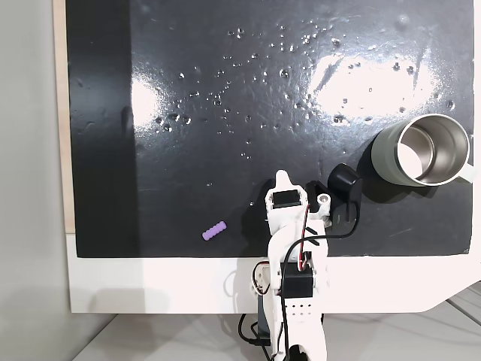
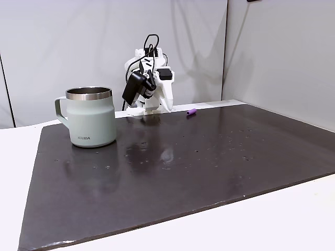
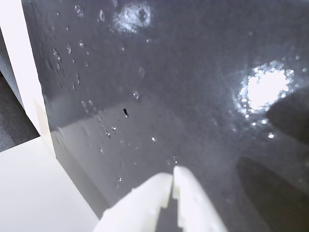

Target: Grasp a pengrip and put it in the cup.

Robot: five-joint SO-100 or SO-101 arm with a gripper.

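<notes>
While white plastic jaws sit nearly closed and empty, ribbed lilac pengrip on glossy black mat, steel-lined cup well apart.

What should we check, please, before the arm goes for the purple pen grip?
1. Pen grip free to grasp: ok. It lies alone on the dark mat near the mat's front edge, left of the arm in the top-down fixed view.
2. Gripper empty: ok. The white fingertips are together with nothing between them in the wrist view.
3. Gripper open for a grasp: not ok.
4. Gripper lined up over the pen grip: not ok. The arm sits folded near its base, off to one side of it.
5. Cup upright, mouth clear: ok.
6. Pen grip in the wrist view: not ok.
</notes>
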